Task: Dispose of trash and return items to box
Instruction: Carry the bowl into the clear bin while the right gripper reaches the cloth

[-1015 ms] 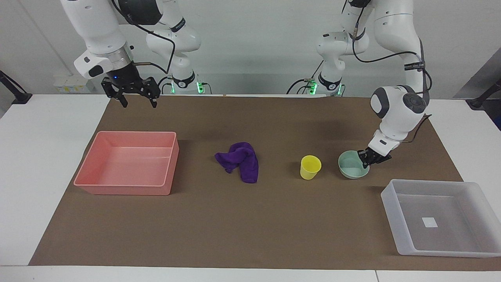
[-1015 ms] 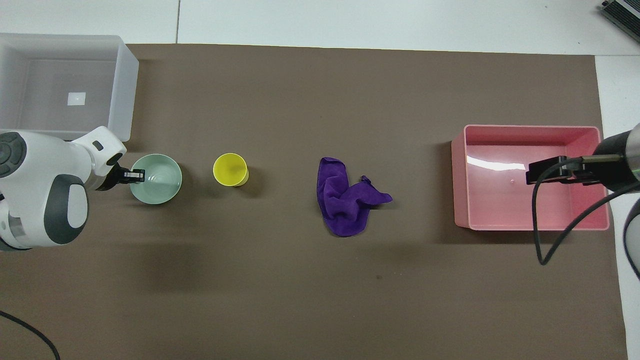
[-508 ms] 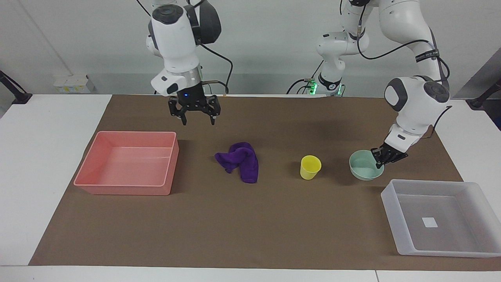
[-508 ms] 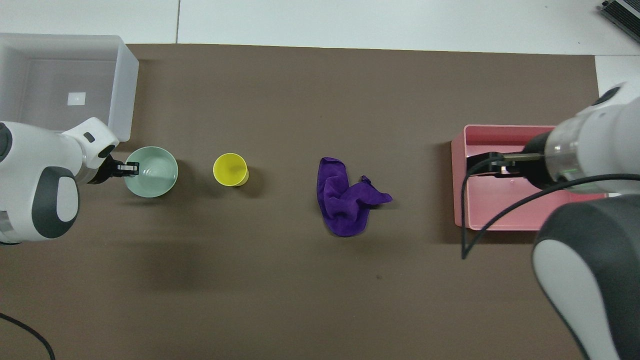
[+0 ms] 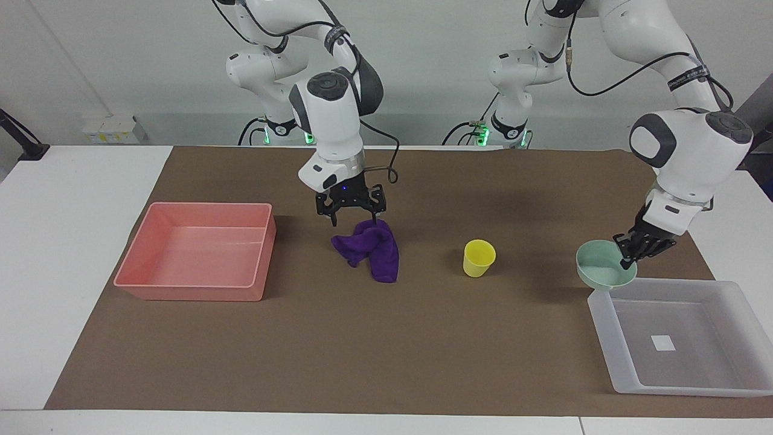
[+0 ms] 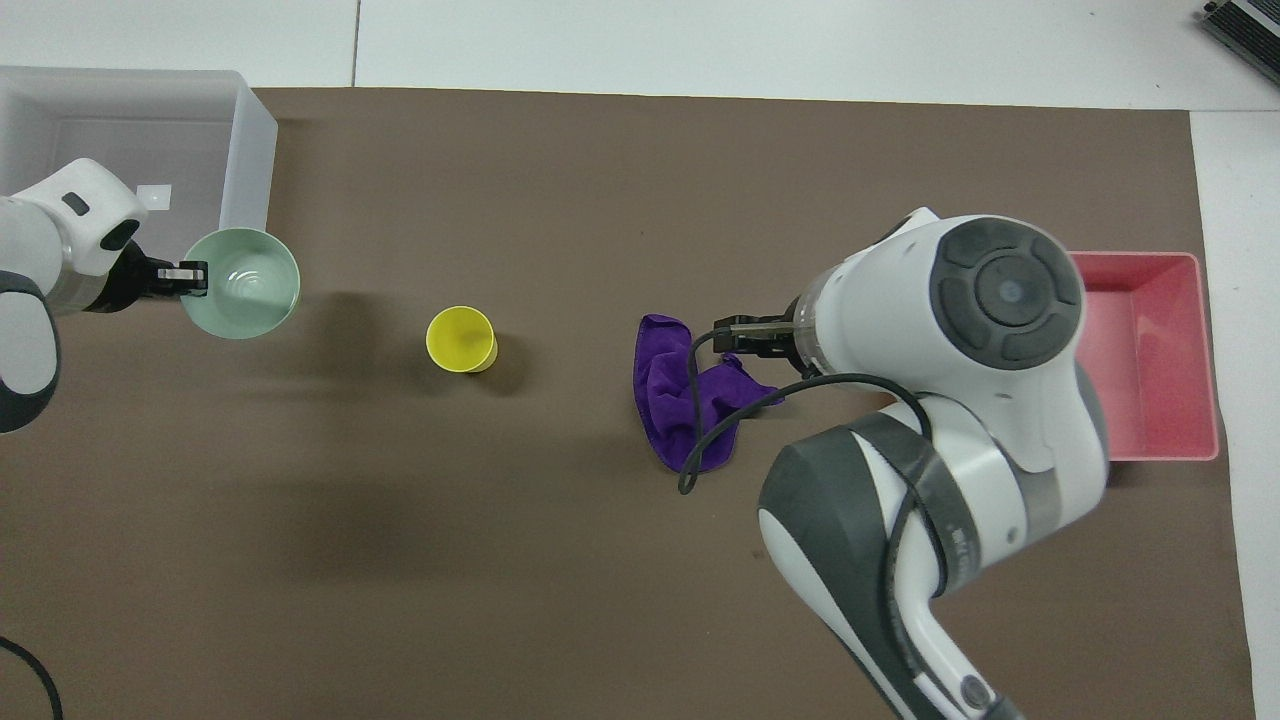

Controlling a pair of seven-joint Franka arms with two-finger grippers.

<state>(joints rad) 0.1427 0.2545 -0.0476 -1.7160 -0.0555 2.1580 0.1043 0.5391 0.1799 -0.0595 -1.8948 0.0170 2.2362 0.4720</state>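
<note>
Right gripper [image 5: 353, 220]: fingers spread, just over the purple cloth [image 5: 369, 248]
Pink bin [image 5: 199, 251]: toward the right arm's end
Yellow cup [image 5: 479, 258]: upright on the mat
Left gripper [image 5: 628, 255]: clamped on mint-green bowl [image 5: 604, 272], lifted over the corner of the translucent tray [image 5: 676, 335]

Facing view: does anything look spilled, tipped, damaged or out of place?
Nothing stands out. The purple cloth lies crumpled on the mat under the open right gripper. The yellow cup stands upright. The left gripper holds the green bowl by its rim, tilted, at the clear tray's corner. The pink bin sits square.
</note>
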